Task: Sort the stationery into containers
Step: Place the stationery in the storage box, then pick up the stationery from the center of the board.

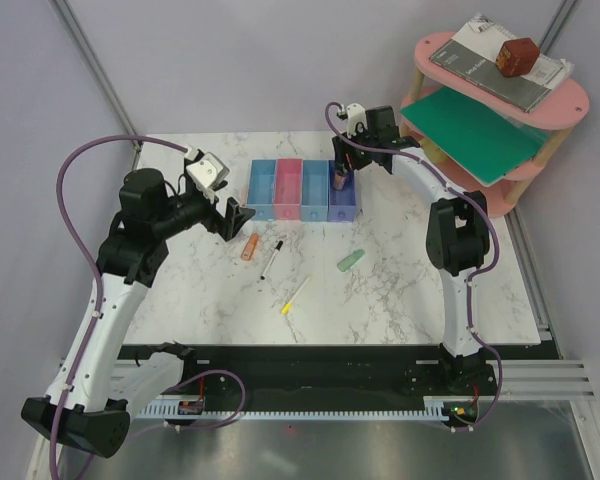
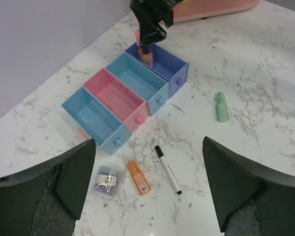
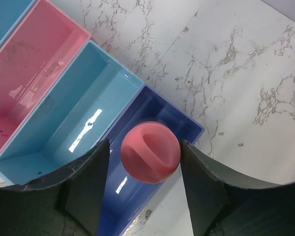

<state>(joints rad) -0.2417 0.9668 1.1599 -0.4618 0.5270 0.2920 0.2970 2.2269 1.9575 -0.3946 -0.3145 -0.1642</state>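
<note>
The containers [image 1: 302, 208] are a joined row of four open bins: light blue, pink, light blue, periwinkle. My right gripper [image 3: 144, 142] hangs over the periwinkle bin [image 3: 137, 196]; its jaws are open, with a pink-capped glue stick [image 3: 150, 152] loose between them and a gap on its left. My left gripper [image 2: 148, 147] is wide open above the table, holding nothing. Below it lie an orange highlighter [image 2: 138, 177], a black-white pen [image 2: 168, 169] and a small clear grey box [image 2: 108, 179]. A pale green highlighter [image 1: 351, 261] and a yellow pencil [image 1: 295, 296] lie further right.
A pink round shelf [image 1: 572, 100] with books, a green board and a brown cube stands at the back right, close to my right arm. A small peach item [image 2: 81, 133] lies to the left of the left light blue bin [image 2: 91, 118].
</note>
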